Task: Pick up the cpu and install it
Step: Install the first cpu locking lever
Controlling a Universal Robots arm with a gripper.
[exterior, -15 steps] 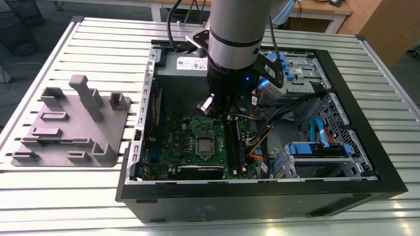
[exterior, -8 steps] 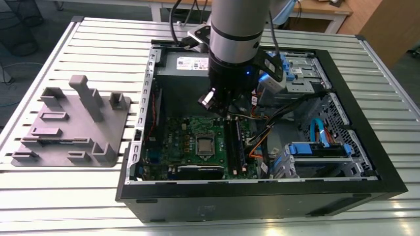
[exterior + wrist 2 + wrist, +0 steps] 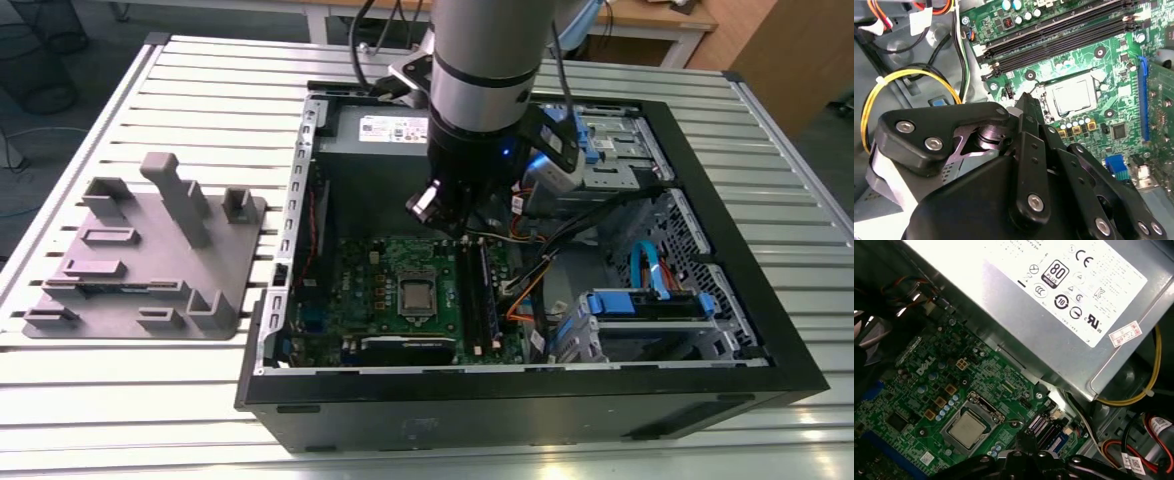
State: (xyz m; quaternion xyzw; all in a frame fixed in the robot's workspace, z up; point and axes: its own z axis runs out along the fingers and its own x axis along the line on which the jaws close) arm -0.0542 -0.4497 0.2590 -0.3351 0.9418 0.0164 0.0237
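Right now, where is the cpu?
The cpu sits in its socket near the middle of the green motherboard in the exterior view, inside the open computer case, just below the gripper. Both wrist views show it seated there.

Probably a robotics lab or test workshop: an open computer case (image 3: 534, 300) lies on a slatted metal table (image 3: 174, 400) beside a grey fixture tray (image 3: 140, 255), with wooden desks (image 3: 667, 20) behind

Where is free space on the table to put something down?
Free: the slatted table in front of the grey fixture tray, and the strip behind it. Crowded: inside the computer case, where the arm hangs over the motherboard beside cables.
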